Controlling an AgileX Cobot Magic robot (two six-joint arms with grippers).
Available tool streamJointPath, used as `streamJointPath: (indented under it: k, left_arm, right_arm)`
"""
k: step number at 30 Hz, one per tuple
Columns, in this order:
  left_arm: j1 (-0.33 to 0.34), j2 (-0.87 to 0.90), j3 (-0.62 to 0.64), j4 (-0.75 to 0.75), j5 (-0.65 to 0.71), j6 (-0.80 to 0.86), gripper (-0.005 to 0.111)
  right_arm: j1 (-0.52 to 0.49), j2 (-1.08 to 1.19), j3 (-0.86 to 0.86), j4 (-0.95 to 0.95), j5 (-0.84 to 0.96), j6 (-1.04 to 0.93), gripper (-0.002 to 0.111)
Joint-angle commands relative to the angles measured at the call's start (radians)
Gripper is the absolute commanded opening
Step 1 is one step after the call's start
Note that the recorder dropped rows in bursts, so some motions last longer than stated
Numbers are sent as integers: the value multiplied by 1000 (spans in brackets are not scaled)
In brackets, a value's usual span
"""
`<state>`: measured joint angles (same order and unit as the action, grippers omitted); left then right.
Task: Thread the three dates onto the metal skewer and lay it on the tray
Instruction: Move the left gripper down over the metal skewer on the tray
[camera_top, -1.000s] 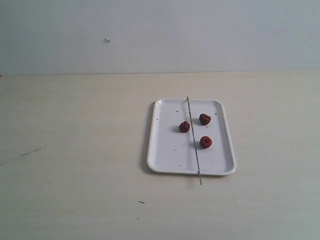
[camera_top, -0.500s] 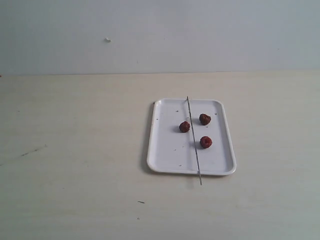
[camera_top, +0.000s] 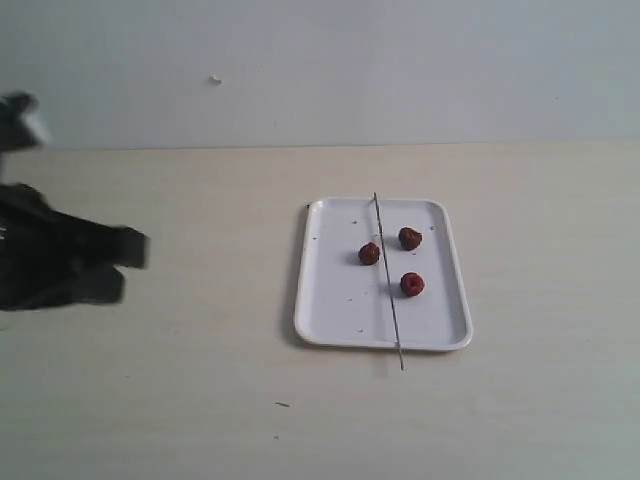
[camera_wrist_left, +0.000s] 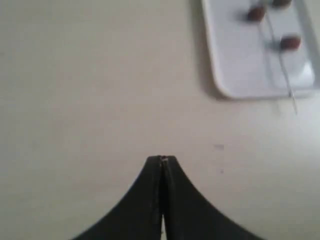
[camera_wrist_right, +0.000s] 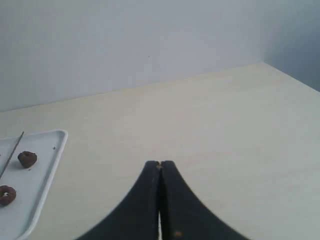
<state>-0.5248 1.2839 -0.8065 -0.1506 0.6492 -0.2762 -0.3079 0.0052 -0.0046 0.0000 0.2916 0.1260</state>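
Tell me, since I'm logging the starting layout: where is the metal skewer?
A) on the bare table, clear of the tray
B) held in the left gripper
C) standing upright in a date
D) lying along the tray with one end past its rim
D: in the exterior view the metal skewer lies lengthwise on the tray, its near end overhanging the rim; the left gripper is shut on nothing.

Tray (camera_top: 340, 300) lies right of centre on the tabletop (camera_top: 180, 380); skewer (camera_top: 389, 285) runs lengthwise across it, one date (camera_top: 369, 254) left, two dates (camera_top: 410, 238) right.
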Motion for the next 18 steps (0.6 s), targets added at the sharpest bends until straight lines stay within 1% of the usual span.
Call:
streamJointPath:
  k: [1,5,8,10,13,16,18]
  left_arm:
    - [-155,328,-195,-28,102,0,0]
    - [-257,541,-396,-26,105,-46,0]
    - [-301,656,-550,-24,139,-68,0]
    - [-313,724,-654,-22,187,-90,0]
    - [-314,801,-799,-29,285,-98,2]
    - [-314,858,-911,-33,360,-98,11]
    - [-314,890,-964,-49,374,-98,19]
  right_arm:
    - [-6,-5,5,0,-2,-1,0]
    - [-6,-5,5,0,-2,-1,0]
    - [-6,-5,5,0,-2,-1,0]
    - [-6,-5,5,0,-2,-1,0]
    - [-6,-5,5,0,-2,-1,0]
    - [-6,-5,5,0,-2,-1,0]
    - [-6,-5,5,0,-2,-1,0]
